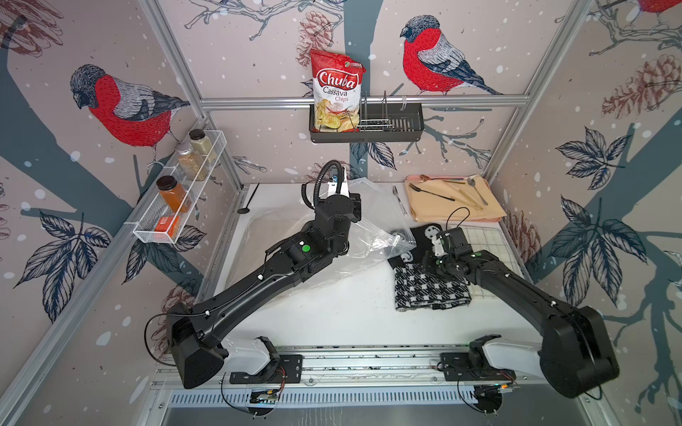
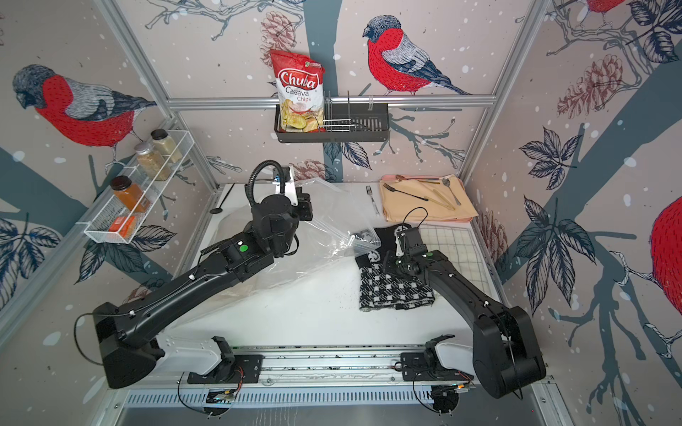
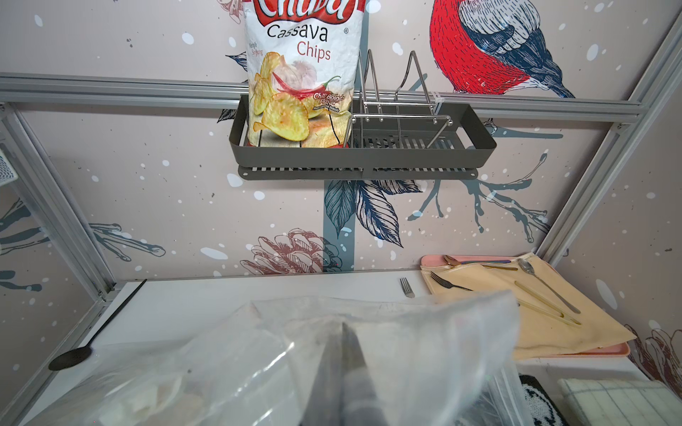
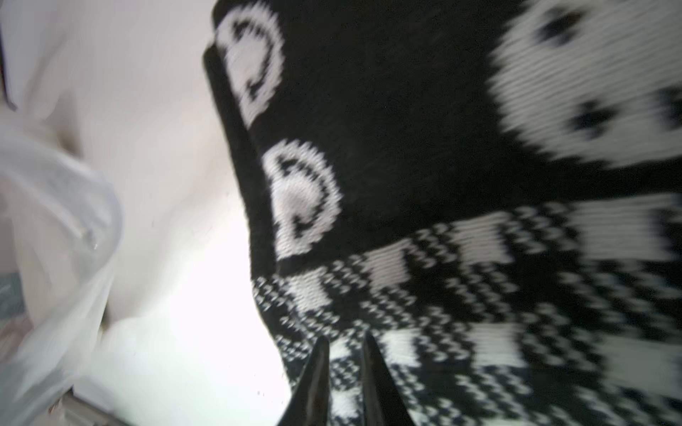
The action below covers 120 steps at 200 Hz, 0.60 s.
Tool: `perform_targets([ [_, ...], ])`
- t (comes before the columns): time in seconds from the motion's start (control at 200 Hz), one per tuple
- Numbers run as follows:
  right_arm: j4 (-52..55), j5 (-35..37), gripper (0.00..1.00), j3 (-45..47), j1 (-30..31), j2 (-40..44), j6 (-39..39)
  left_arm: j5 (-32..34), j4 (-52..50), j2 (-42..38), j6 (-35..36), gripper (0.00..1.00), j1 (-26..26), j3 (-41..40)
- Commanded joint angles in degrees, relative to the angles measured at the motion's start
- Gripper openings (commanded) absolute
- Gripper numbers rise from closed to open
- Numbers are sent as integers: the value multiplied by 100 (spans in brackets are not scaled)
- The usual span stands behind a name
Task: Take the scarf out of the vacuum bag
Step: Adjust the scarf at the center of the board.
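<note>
- Right fingers (image 4: 312,391): parted a crack, tips just above the scarf (image 1: 428,291); nothing pinched that I can see.
- Scarf lies flat on the counter (image 1: 350,321), just beside the vacuum bag (image 1: 372,210). Its far end is at the bag's mouth; can't tell if any is inside.
- Left fingers (image 3: 354,369): closed on the bag, holding its far edge up off the counter.
- Step: looks like the tail of the pull-out.
- Next: check the scarf's end clears the plastic; if not, regrip and drag it away.
</note>
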<state>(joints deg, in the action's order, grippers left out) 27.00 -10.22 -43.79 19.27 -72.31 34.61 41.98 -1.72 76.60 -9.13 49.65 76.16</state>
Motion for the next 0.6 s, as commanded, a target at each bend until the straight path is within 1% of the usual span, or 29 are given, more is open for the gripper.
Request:
perform_targets([
  [0.0, 445, 1233, 9, -159, -174, 25, 206, -53, 219, 29, -50, 0, -1, 16],
  [0.065, 412, 1505, 0, -263, -301, 29, 248, -123, 182, 61, -116, 0, -1, 7],
  [0.125, 426, 1793, 0, -397, -374, 31, 265, -191, 147, 103, -193, 0, -3, 7],
  [0.18, 354, 2059, 0, -488, -412, 223, 250, -245, 95, 140, -261, 0, -5, 12],
  [0.275, -60, 2102, 0, -538, -500, 499, 142, -393, 83, 187, -388, 0, -5, -33],
  [0.395, -906, 1613, 0, -405, -602, 984, -128, -607, 169, 198, -529, 0, 1, -146],
  [0.45, -1275, 1141, 0, -362, -654, 1127, -305, -715, 218, 208, -604, 0, -1, -201],
  [0.595, -1582, -61, 0, -533, -706, 1194, -634, -1062, 308, 310, -818, 0, -3, -276],
])
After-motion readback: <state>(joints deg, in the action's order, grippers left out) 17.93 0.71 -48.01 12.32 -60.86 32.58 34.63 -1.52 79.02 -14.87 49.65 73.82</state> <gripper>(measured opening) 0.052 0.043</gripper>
